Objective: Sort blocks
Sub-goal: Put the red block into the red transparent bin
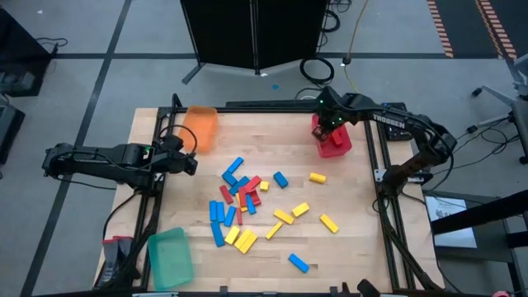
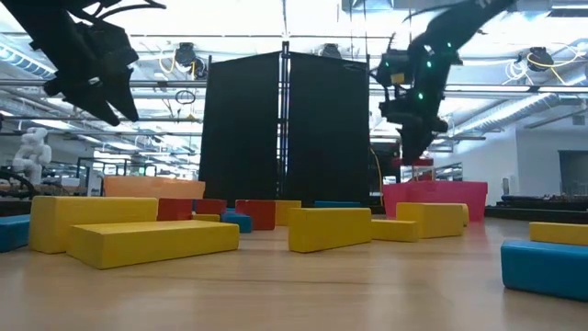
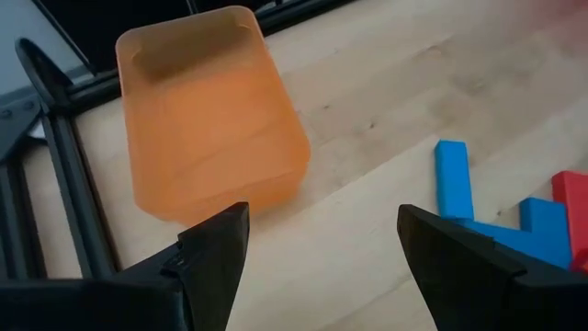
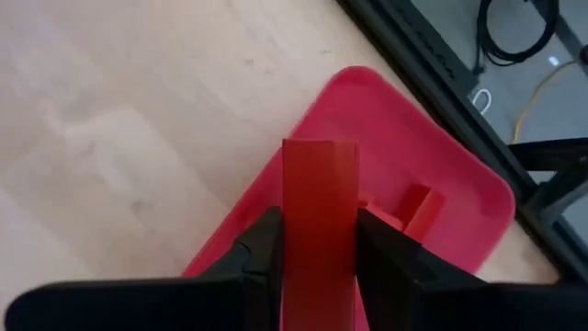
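Observation:
Red, blue and yellow blocks [image 1: 247, 206] lie scattered on the middle of the wooden table. My right gripper [image 4: 319, 241] hangs over the red tray [image 4: 441, 239] at the far right, shut on a red block [image 4: 319, 175]. At least one more red block [image 4: 424, 210] lies inside that tray. My left gripper [image 3: 322, 244] stands open above the table's left side, between the orange tray [image 3: 207, 119] and the nearest blue block [image 3: 452, 179], with nothing between its fingers. My right gripper pinches the red block by its two long sides [image 4: 319, 216] between its two fingers [image 4: 262, 253]. The fingers slant steeply down from above and lie along the block, whose free end sticks out past the fingertips. The block is lifted clear, over the red tray's inside.
A green tray [image 1: 171, 257] lies at the near left corner and the orange tray [image 1: 200, 128] at the far left. Black frame rails [image 1: 381, 198] run along the table's edges. Bare wood lies between the block pile and the red tray [image 1: 334, 144].

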Controlling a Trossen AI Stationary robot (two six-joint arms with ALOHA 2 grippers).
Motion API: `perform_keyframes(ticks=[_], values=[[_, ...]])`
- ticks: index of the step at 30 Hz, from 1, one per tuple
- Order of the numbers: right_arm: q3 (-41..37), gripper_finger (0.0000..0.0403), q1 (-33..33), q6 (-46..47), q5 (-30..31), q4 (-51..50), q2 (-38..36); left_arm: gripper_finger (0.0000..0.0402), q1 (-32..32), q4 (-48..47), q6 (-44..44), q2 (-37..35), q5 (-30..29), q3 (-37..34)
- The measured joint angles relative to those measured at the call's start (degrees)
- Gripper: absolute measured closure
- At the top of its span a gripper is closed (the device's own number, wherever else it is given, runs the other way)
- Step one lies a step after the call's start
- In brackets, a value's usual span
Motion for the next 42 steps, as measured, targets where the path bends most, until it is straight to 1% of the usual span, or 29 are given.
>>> perform_keyframes(ticks=[3, 6, 12, 14, 18, 20, 24, 26, 31, 34, 35, 36, 38, 40, 42], values=[[-2.4, 0.0318, -2.6, 1.1, -0.3, 2.5, 0.2, 0.0117, 0.0, 0.0, -1.0, 0.0, 0.0, 0.0], [-4.3, 0.0318, -4.6, 2.0, -2.0, 4.9, 0.3, 0.0117, 0.0, 0.0, -1.1, 0.0, -0.2, 0.0], [-6.0, 0.0317, -5.2, 2.7, -2.8, 6.2, 0.3, 0.0117, 0.0, -0.1, -1.5, 0.0, -0.3, 0.0], [-6.1, 0.0291, -5.2, 2.7, -2.8, 6.3, 0.3, 0.0117, 0.0, -0.2, -2.1, 0.0, -0.4, 0.0], [-6.1, 0.0213, -5.2, 2.7, -2.8, 6.1, 0.3, 0.0117, 0.0, -0.2, -2.5, 0.0, -0.5, 0.0], [-6.1, 0.0181, -5.2, 3.0, -2.9, 6.1, 0.3, 0.0117, 0.0, -0.2, -2.5, 0.0, -0.5, 0.0], [-5.7, 0.0142, -5.1, 4.3, -3.5, 5.0, 0.3, 0.0117, 0.0, -0.2, -2.5, 0.0, -0.4, 0.0], [-3.8, 0.0133, -5.1, 3.5, -7.2, 3.2, 0.3, 0.0117, 0.0, -0.2, -2.5, 0.0, -0.3, 0.0], [6.4, 0.0135, -4.6, 1.5, -24.4, -0.6, 0.2, 0.0117, 0.0, -0.2, -2.5, 0.0, -0.1, 0.0], [13.7, 0.0145, -1.7, 3.4, -33.6, -0.3, 0.1, 0.0117, 0.0, -0.2, -2.5, 0.0, -0.4, 0.0], [15.8, 0.0147, 0.1, 3.8, -35.2, 0.4, 0.1, 0.0117, 0.0, -0.2, -2.5, 0.0, -0.6, 0.0], [17.7, 0.0148, 2.5, 4.1, -35.7, 1.1, 0.2, 0.0117, 0.0, -0.1, -2.5, 0.0, -0.8, 0.0], [20.1, 0.0148, 7.7, 4.0, -35.0, 3.4, 0.6, 0.0117, 0.0, -0.1, -2.5, 0.0, -1.1, 0.0], [20.9, 0.0146, 13.3, 3.2, -32.1, 6.6, 1.3, 0.0117, 0.0, -0.1, -2.5, 0.0, -1.3, 0.0], [20.9, 0.0145, 18.2, 1.4, -28.0, 9.1, 1.9, 0.0117, 0.0, -0.1, -2.5, 0.0, -1.4, 0.0]])
